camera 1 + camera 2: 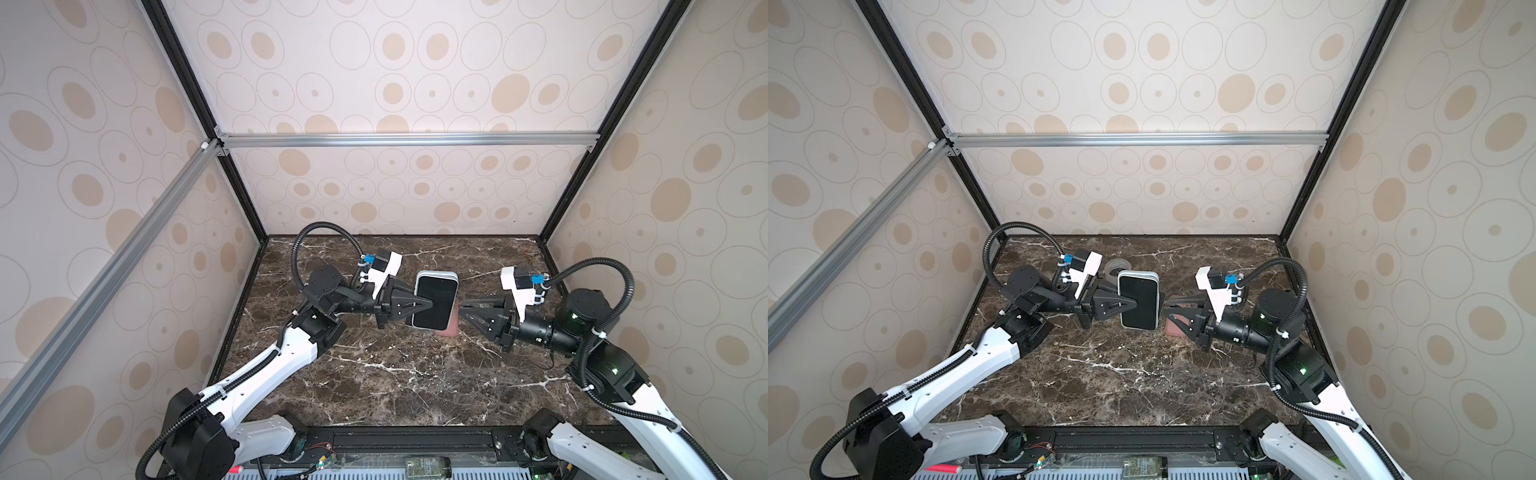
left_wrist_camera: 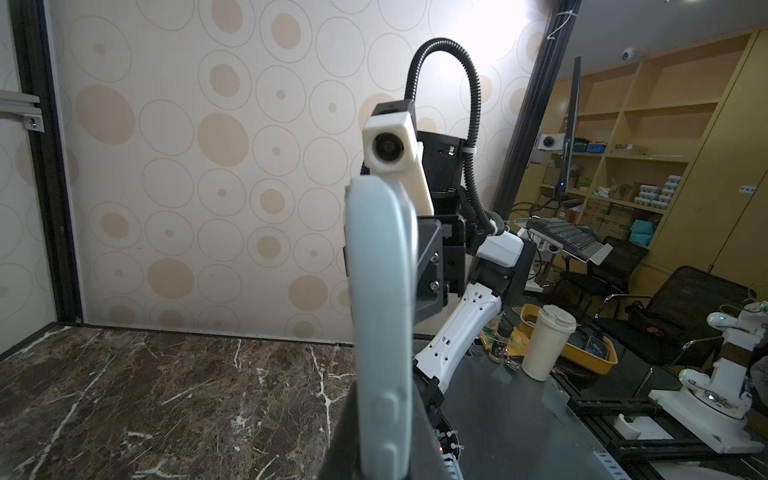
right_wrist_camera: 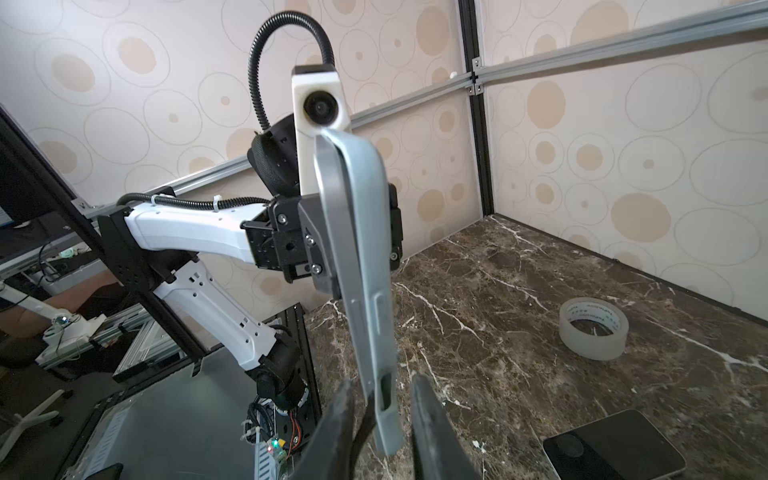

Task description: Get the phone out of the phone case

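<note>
A black-screened phone [image 1: 438, 291] in a pale blue-grey phone case [image 1: 436, 274] hangs above the marble table, screen toward me, in both top views. My left gripper [image 1: 430, 303] is shut on it from the left, one finger across the screen. In the left wrist view the case [image 2: 380, 291] stands edge-on between that gripper's [image 2: 384, 386] dark fingers. My right gripper [image 1: 462, 307] is at the case's right edge. In the right wrist view this gripper [image 3: 382, 380] is open astride the case's [image 3: 365, 249] lower end, with gaps on both sides. The case rim has parted from the grey phone [image 3: 328, 199] at the far end.
A roll of clear tape [image 3: 593, 328] lies on the marble table [image 1: 374, 374] behind the left gripper, seen too in a top view as the roll [image 1: 1113, 268]. A second flat phone [image 3: 615, 444] lies on the table under the right gripper. Patterned walls enclose three sides.
</note>
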`<state>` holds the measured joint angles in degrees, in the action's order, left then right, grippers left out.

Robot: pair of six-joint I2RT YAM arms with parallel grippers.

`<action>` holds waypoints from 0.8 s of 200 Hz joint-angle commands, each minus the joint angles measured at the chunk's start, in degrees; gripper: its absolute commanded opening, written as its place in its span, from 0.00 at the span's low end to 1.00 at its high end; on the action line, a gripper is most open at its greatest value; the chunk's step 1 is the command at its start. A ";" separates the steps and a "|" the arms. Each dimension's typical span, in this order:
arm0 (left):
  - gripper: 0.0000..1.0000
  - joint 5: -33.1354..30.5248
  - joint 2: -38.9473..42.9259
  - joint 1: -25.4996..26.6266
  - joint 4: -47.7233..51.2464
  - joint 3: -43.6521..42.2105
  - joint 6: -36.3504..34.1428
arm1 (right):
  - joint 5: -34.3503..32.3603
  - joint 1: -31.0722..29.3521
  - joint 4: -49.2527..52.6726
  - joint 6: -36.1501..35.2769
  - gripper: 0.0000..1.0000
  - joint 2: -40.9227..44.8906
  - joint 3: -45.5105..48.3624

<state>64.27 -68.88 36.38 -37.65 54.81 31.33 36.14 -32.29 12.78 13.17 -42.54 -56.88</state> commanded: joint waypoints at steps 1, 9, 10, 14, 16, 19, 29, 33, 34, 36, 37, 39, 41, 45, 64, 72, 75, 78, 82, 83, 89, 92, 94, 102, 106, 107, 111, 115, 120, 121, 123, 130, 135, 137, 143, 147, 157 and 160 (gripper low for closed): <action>0.00 0.74 1.20 -0.19 -4.81 2.45 1.06 | 2.55 -0.27 0.50 -1.16 0.25 -0.27 -1.12; 0.00 1.06 1.21 -0.22 -4.72 2.46 1.01 | 2.95 -0.29 -0.29 -0.62 0.26 -0.46 -1.13; 0.00 1.09 1.25 -0.20 -4.72 2.43 1.01 | 2.96 -0.26 -0.38 -0.56 0.26 -0.54 -1.13; 0.00 1.45 1.13 -0.18 -4.78 2.47 1.01 | 3.14 -0.29 -0.82 -0.25 0.26 -0.62 -1.13; 0.00 1.62 1.06 -0.24 -4.80 2.49 1.01 | 3.34 -0.31 -1.04 -0.07 0.26 -0.68 -1.13; 0.00 1.87 0.97 -0.19 -4.71 2.68 1.09 | 3.65 -0.27 -1.40 0.07 0.26 -0.78 -1.13; 0.00 2.66 0.77 -0.18 -4.39 2.95 1.02 | 4.44 -0.31 -1.82 0.40 0.26 -1.19 -1.56; 0.00 2.99 0.68 -0.20 -4.24 3.00 0.97 | 4.75 -0.31 -1.76 0.45 0.27 -1.37 -1.75; 0.00 3.11 0.68 -0.19 -4.21 3.06 0.95 | 4.83 -0.31 -1.77 0.41 0.27 -1.39 -1.79; 0.00 3.20 0.68 -0.13 -3.97 3.08 0.78 | 5.02 -0.25 -1.72 0.35 0.27 -1.51 -1.88; 0.00 3.26 0.68 -0.11 -3.82 3.10 0.72 | 5.09 -0.28 -1.75 0.36 0.27 -1.50 -1.94; 0.00 3.32 0.68 -0.13 -3.55 3.18 0.56 | 5.35 -0.28 -1.67 0.30 0.27 -1.60 -2.08; 0.00 3.45 0.68 -0.16 -3.15 3.24 0.37 | 5.45 -0.24 -1.58 0.20 0.27 -1.60 -2.15; 0.00 3.42 0.74 -0.17 -2.18 3.40 -0.24 | 5.80 -0.31 -1.45 0.04 0.27 -1.74 -2.39; 0.00 2.88 1.37 -0.14 1.99 4.06 -3.73 | 6.72 -0.24 -0.21 -0.68 0.27 -2.09 -2.97; 0.00 2.91 1.54 -0.10 2.31 4.09 -3.95 | 6.73 -0.31 0.20 -0.85 0.27 -2.15 -3.02; 0.00 2.94 1.57 -0.08 2.32 4.08 -3.99 | 6.60 -0.27 0.37 -0.87 0.27 -2.23 -3.02; 0.00 2.96 1.56 -0.16 2.23 4.08 -4.00 | 6.49 -0.29 0.56 -0.87 0.27 -2.25 -3.01; 0.00 3.01 1.56 -0.11 2.23 4.08 -4.00 | 6.34 -0.27 0.74 -0.81 0.27 -2.34 -3.02; 0.00 2.99 1.56 -0.14 2.23 4.08 -4.00 | 6.28 -0.29 0.79 -0.84 0.27 -2.31 -3.04; 0.00 3.06 1.51 -0.10 2.16 4.16 -3.93 | 6.16 -0.25 1.06 -0.86 0.27 -2.38 -2.98; 0.00 3.14 1.48 -0.08 2.10 4.17 -3.93 | 6.14 -0.26 1.05 -0.82 0.27 -2.43 -2.97; 0.00 3.21 1.47 -0.10 2.06 4.17 -3.96 | 6.14 -0.28 1.10 -0.79 0.26 -2.49 -2.97; 0.00 3.29 1.38 -0.08 1.82 4.10 -3.69 | 5.68 -0.23 1.30 -0.70 0.26 -2.69 -2.96; 0.00 3.39 1.34 0.00 1.55 4.08 -3.61 | 5.45 -0.31 1.62 -0.69 0.26 -2.79 -3.06; 0.00 3.40 1.32 0.00 1.50 4.13 -3.54 | 5.40 -0.31 1.72 -0.69 0.26 -2.89 -3.06; 0.00 3.49 1.30 0.01 1.31 4.08 -3.36 | 5.14 -0.29 1.96 -0.81 0.26 -3.03 -3.14; 0.00 3.53 1.29 0.08 1.04 4.01 -3.18 | 5.09 -0.26 2.27 -0.93 0.25 -3.22 -3.23; 0.00 3.73 1.23 0.09 0.77 4.02 -3.00 | 4.81 -0.27 2.57 -1.03 0.25 -3.45 -3.23; 0.00 3.70 1.22 0.09 0.71 4.00 -2.97 | 4.77 -0.29 2.67 -1.04 0.25 -3.48 -3.28; 0.00 3.74 1.21 0.09 0.62 4.00 -2.91 | 4.67 -0.31 2.82 -1.04 0.25 -3.57 -3.25; 0.00 3.96 1.27 0.12 0.35 3.99 -2.77 | 4.27 -0.28 3.34 -1.25 0.25 -3.85 -3.32; 0.00 4.04 1.34 0.15 0.30 4.04 -2.77 | 3.96 -0.27 3.55 -1.38 0.25 -4.08 -3.33; 0.00 4.09 1.31 0.13 0.23 4.00 -2.77 | 3.83 -0.24 3.61 -1.39 0.25 -4.18 -3.28; 0.00 4.34 1.32 0.13 0.21 4.00 -2.81 | 3.48 -0.29 3.74 -1.39 0.25 -4.32 -3.26; 0.00 4.45 1.32 0.16 0.13 4.01 -2.73 | 3.11 -0.30 3.90 -1.39 0.25 -4.43 -3.28; 0.00 4.67 1.38 0.27 -0.12 3.91 -2.60 | 2.14 -0.29 4.31 -1.46 0.25 -4.50 -3.23; 0.00 4.72 1.38 0.23 -0.19 3.86 -2.59 | 1.78 -0.30 4.42 -1.47 0.25 -4.56 -3.23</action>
<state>66.76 -68.88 36.38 -34.17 55.66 29.10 40.60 -32.34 15.42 12.91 -46.76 -58.92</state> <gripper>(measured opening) 0.120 0.249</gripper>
